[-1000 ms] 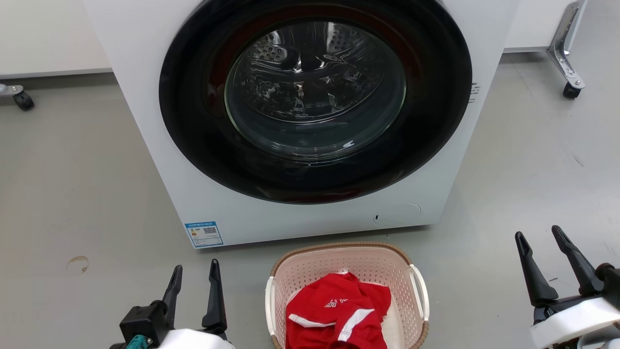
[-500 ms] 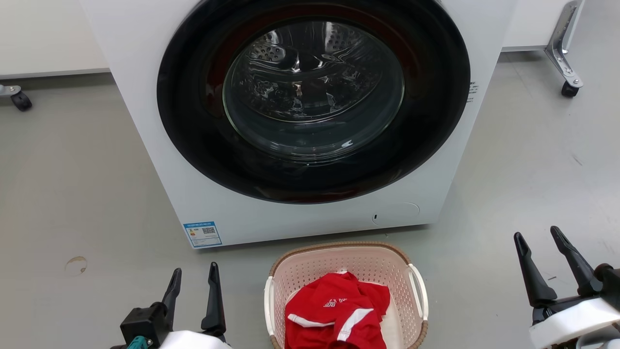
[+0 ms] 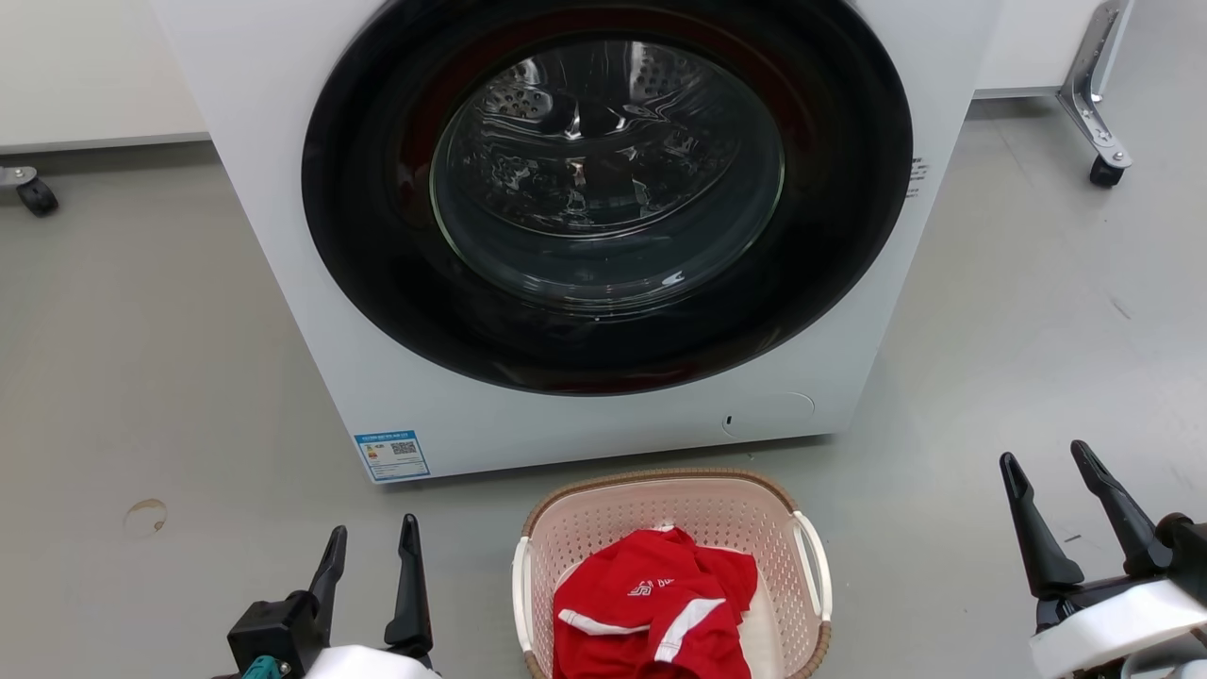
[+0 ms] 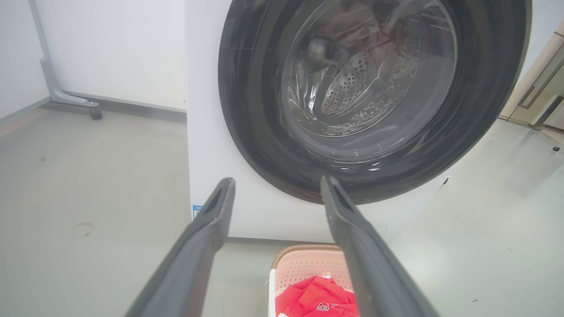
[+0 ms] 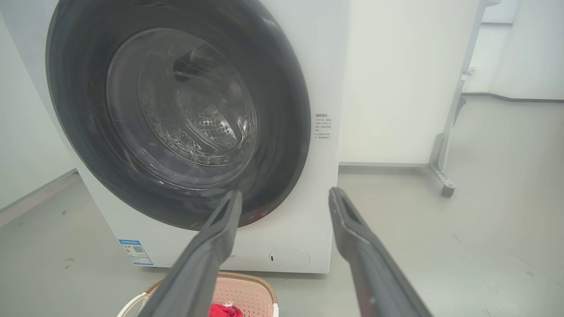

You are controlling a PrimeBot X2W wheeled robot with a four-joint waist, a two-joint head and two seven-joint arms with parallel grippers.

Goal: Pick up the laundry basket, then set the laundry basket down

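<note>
White front-load washer (image 3: 283, 189), dark round glass door (image 3: 603, 189), blue label (image 3: 391, 455) low on front. Grey floor (image 3: 141, 330), ring stain (image 3: 143, 516). Crumpled red-white garment (image 3: 651, 613).

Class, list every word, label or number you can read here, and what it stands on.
"bu", white letters beside a white logo on the red cloth garment; rest hidden.
Blue rectangular paper sticker with QR code on the white metal washer: too small to read.
Black print near its right edge: blurred.
</note>
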